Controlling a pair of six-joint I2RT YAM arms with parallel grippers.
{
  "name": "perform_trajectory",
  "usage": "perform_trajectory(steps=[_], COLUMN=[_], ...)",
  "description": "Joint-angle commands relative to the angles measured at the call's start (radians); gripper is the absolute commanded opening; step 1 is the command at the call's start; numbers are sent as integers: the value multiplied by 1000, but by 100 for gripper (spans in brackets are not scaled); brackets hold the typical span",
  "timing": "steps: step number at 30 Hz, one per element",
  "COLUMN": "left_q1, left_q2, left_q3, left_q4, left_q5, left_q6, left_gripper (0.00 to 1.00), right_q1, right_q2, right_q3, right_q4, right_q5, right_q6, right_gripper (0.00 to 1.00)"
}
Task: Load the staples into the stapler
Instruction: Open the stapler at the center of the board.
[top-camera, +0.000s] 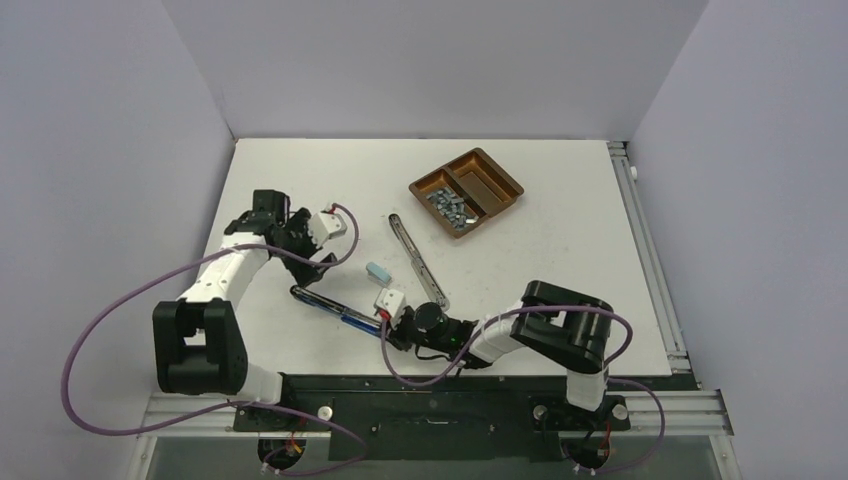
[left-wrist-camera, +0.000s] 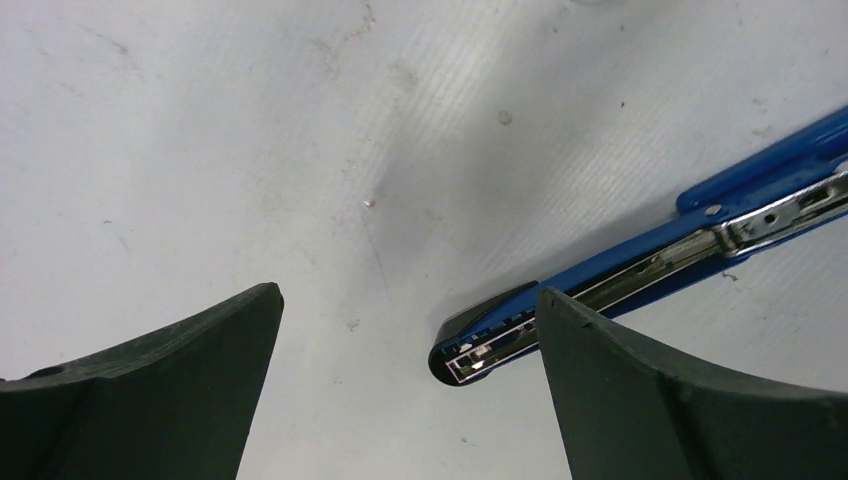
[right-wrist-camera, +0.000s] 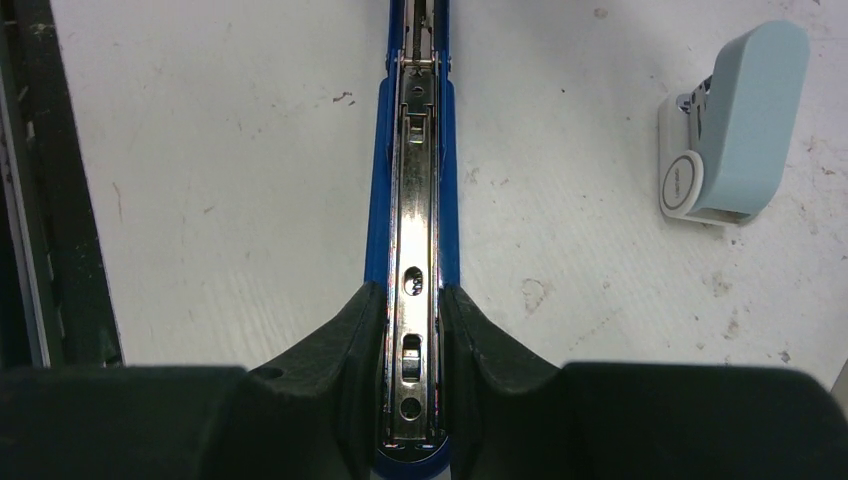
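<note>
The stapler (top-camera: 338, 310) lies open on the white table, a blue body with a shiny metal channel (right-wrist-camera: 412, 200) facing up. My right gripper (right-wrist-camera: 412, 295) is shut on its near end, a finger pressed against each blue side. My left gripper (left-wrist-camera: 405, 295) hovers open over the stapler's other end (left-wrist-camera: 480, 345), which shows just inside the right finger (left-wrist-camera: 640, 390) without touching it. In the top view the left gripper (top-camera: 308, 266) and right gripper (top-camera: 388, 325) stand at opposite ends of the stapler. The staples (top-camera: 450, 208) lie as silvery bits in a brown tray (top-camera: 500, 180).
A long dark bar with a silver strip (top-camera: 418, 262) lies slanted between the tray and my right wrist. A small pale blue-green stapler (top-camera: 378, 271) sits beside the open blue stapler, also in the right wrist view. The black frame rail (right-wrist-camera: 40, 200) borders the table's near edge.
</note>
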Motion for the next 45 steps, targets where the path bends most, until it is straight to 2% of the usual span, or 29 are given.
perform_trajectory(steps=[1, 5, 8, 11, 13, 15, 17, 18, 23, 26, 28, 33, 36, 45], left_q1=[8, 38, 45, 65, 83, 100, 120, 129, 176, 194, 205, 218, 218, 217], left_q2=[-84, -133, -163, -171, -168, -163, -158, -157, -159, -159, -157, -168, -175, -150], left_q3=[107, 147, 162, 191, 215, 235, 254, 266, 323, 354, 370, 394, 386, 357], left_q4=[2, 16, 36, 24, 11, 7, 5, 5, 16, 35, 48, 59, 48, -53], left_q5=[43, 59, 70, 96, 121, 135, 152, 161, 181, 152, 128, 59, 90, 196], left_q6=[-166, -234, -268, -305, -331, -353, -375, -389, -472, -528, -567, -652, -637, -576], left_gripper=[96, 96, 96, 96, 96, 96, 96, 96, 96, 96, 96, 96, 96, 96], right_q1=[86, 105, 104, 111, 113, 113, 112, 109, 19, -35, -50, -81, -94, -129], right_q2=[72, 142, 151, 112, 74, 46, 22, 13, -27, -15, 5, 22, 41, 105], right_q3=[96, 204, 226, 181, 144, 140, 159, 180, 344, 486, 575, 712, 735, 754], right_q4=[-143, -254, -280, -229, -193, -201, -229, -261, -435, -570, -656, -778, -807, -890], right_q5=[310, 488, 527, 505, 454, 386, 328, 313, 186, 71, 52, 171, 242, 298], right_q6=[35, 101, 119, 108, 93, 70, 50, 38, 29, 17, -7, 21, 63, 121], right_gripper=[9, 9, 13, 28, 45, 58, 67, 68, 66, 64, 63, 63, 59, 45])
